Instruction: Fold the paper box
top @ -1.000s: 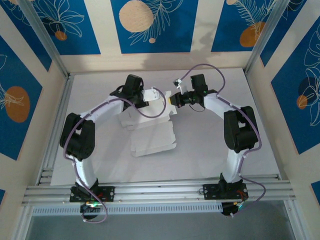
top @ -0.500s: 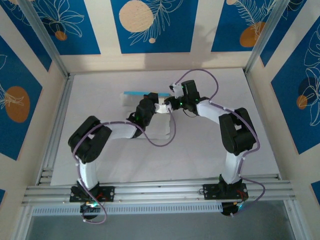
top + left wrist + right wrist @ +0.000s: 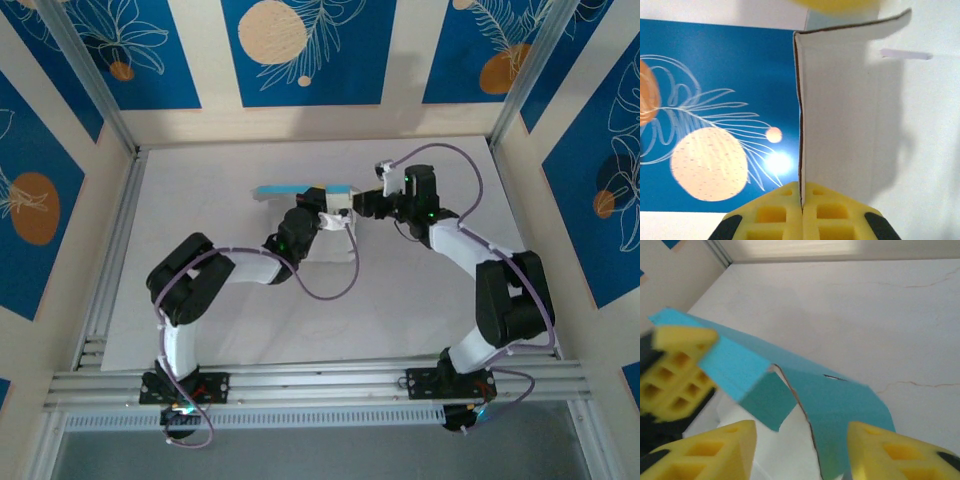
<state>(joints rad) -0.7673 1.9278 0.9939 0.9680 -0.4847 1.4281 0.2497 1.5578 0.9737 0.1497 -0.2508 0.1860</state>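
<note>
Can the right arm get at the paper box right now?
Probably yes. The right pincer stands open with the paper box just ahead of its fingers, nothing in between. The left pincer, shut on the card's edge, sits off to one side.

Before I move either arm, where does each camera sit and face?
Top external: above and behind the bases, looking down on the table; both arms show, left gripper and right gripper at the paper box.
Left wrist: on the left arm, facing the blue wall panel; its shut fingers pinch the box's white edge.
Right wrist: on the right arm, facing down at the box's blue side; its open fingers show.
All three share the paper box.
</note>
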